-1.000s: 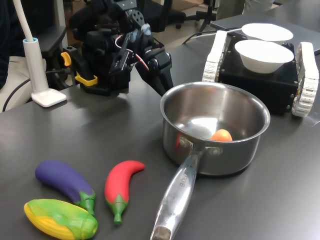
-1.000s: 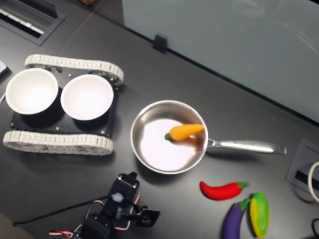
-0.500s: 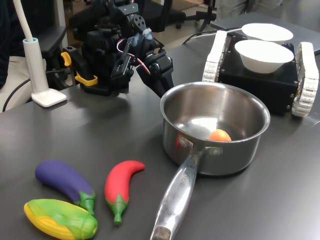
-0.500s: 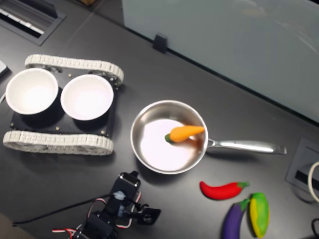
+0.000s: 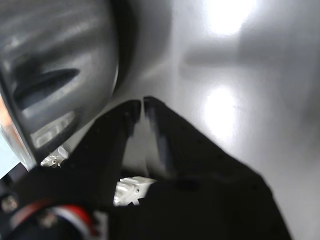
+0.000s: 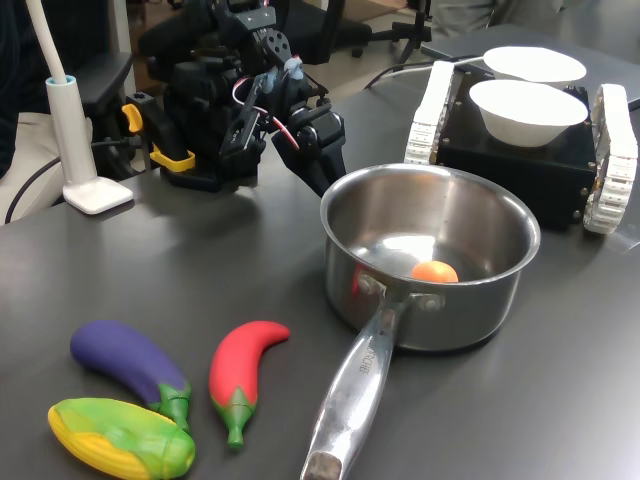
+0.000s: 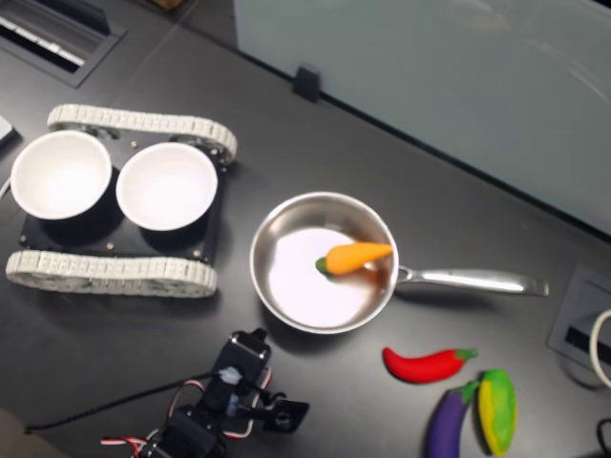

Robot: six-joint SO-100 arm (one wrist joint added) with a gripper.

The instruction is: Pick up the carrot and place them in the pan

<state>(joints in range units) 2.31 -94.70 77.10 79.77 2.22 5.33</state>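
The carrot (image 7: 355, 256) is lying inside the pan (image 7: 286, 229), close to the side where the handle is sticking out. The gripper (image 6: 325, 165) is hanging just outside the pan, its jaws nearly closed on nothing. The pan is sitting mid-surface (image 7: 458, 200).

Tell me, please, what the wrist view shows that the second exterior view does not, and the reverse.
Only the wrist view shows the black gripper close up, its jaws nearly together and empty, beside the outer wall of the shiny steel saucepan. Of the two, only the second exterior view shows the orange toy carrot lying inside the pan, two white bowls and the red chili pepper. Both show the pan and dark tabletop.
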